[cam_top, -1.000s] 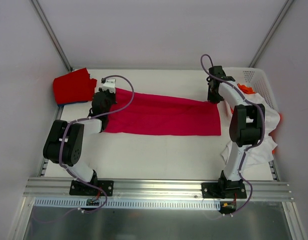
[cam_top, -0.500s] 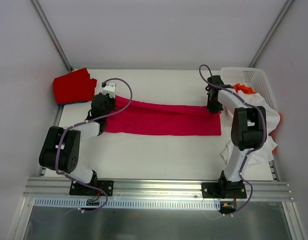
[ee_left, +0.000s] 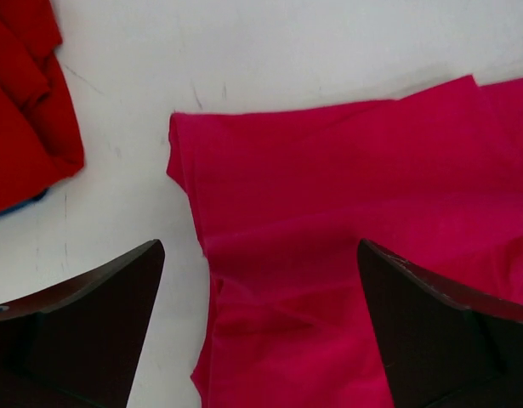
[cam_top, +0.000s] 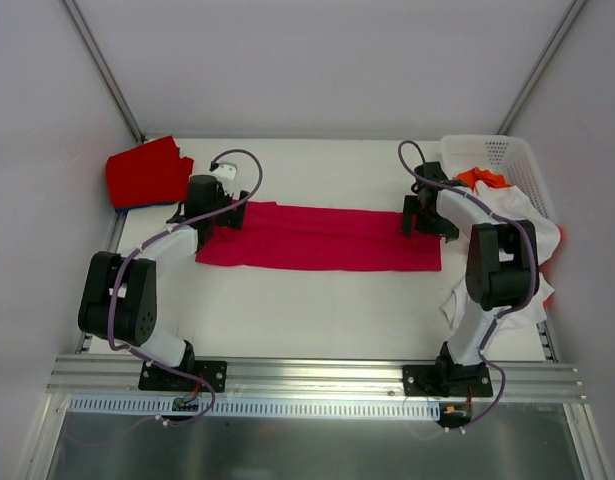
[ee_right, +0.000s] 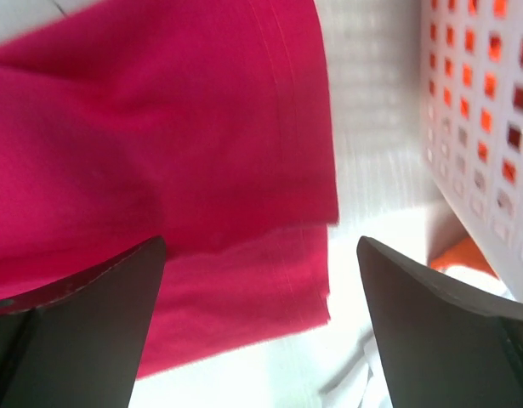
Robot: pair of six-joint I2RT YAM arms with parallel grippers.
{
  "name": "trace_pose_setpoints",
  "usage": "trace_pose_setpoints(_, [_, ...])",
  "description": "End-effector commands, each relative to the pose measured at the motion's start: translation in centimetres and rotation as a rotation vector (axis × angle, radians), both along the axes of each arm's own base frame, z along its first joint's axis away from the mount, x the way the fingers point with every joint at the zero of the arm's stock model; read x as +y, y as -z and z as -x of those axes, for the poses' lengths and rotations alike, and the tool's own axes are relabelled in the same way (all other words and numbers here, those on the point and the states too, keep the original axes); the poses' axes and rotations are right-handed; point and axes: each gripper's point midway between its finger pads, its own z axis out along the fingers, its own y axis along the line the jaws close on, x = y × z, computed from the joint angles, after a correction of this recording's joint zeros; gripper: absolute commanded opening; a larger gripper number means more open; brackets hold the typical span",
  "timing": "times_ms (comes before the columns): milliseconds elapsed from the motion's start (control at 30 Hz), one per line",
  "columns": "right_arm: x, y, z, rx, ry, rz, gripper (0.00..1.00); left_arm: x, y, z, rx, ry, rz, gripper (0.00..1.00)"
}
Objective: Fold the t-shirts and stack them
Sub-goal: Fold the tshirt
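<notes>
Crimson-pink t-shirt point(cam_top: 317, 238): folded into a long band, flat on the desk point(cam_top: 317, 310); one end lies under each of your grippers.
Left gripper point(ee_left: 259, 255): fingers wide apart, holding nothing; the band's end lies below and between them, its corner just ahead.
Right gripper point(ee_right: 261, 246): fingers wide apart, empty; the other end's layered hem lies beneath.
Red t-shirt point(cam_top: 145, 172): folded, ahead and left of your left gripper, apart from the band.
Basket point(cam_top: 507, 155): white lattice, just right of your right gripper.
Orange t-shirt point(cam_top: 482, 180): inside the basket.
White t-shirt point(cam_top: 512, 295): draped over the basket's near side, behind your right gripper.
</notes>
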Motion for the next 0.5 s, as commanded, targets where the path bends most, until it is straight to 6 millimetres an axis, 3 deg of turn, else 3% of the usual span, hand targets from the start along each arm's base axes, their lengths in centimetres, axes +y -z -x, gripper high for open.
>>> trace_pose_setpoints(0, [-0.8, -2.7, 1.4, -0.054, 0.024, 0.034, 0.99, 0.2, -0.5, 1.9, 0.084, -0.025, -0.037, 0.99])
trace_pose_setpoints(100, [-1.0, -3.4, 2.8, -0.085, 0.025, 0.039, 0.99, 0.7, -2.6, 3.0, 0.028, -0.08, -0.009, 0.99])
trace_pose_setpoints(200, [-1.2, -4.0, 3.7, -0.101, 0.026, 0.045, 0.99, 0.8, -6.0, 4.1, -0.068, -0.119, 0.069, 0.99])
trace_pose_setpoints(233, [-1.2, -5.0, 3.9, -0.129, 0.025, 0.042, 1.0, 0.6, -8.3, 4.3, -0.134, -0.122, 0.106, 0.99])
trace_pose_setpoints(333, [-1.1, -6.7, 4.4, -0.18, 0.019, 0.044, 0.99, -0.2, -11.7, 4.9, -0.254, -0.139, 0.256, 0.99])
trace_pose_setpoints(467, [-0.6, -8.5, 4.4, -0.246, 0.006, 0.023, 0.99, -1.0, -14.1, 5.1, -0.344, -0.182, 0.45, 0.99])
